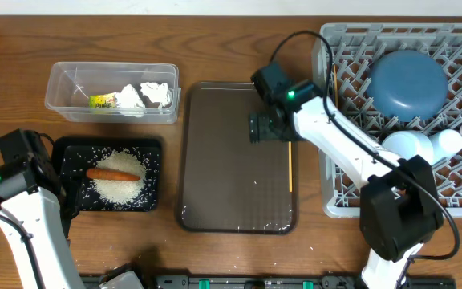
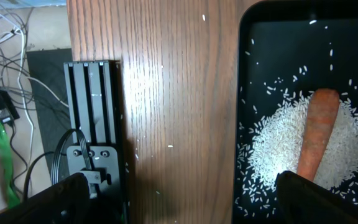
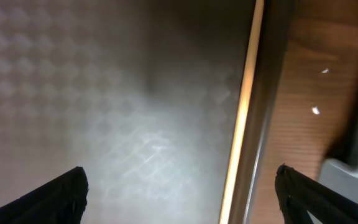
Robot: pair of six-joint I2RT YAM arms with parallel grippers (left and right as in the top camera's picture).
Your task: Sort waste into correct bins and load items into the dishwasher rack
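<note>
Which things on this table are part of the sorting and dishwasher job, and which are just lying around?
Job: rice, carrot, tissues, wrapper, black tray, clear tub, chopstick, dark-blue dish, light-blue bowl, rack.
Lying about: brown serving tray, cables.

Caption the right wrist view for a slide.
Open right tool above the brown tray, one wooden chopstick lying along the tray's right edge, grey rack corner beyond.

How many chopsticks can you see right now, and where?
2. One chopstick lies along the right edge of the brown tray; the other chopstick is at the left edge of the dishwasher rack. I see no others, though the rack could hide one.
</note>
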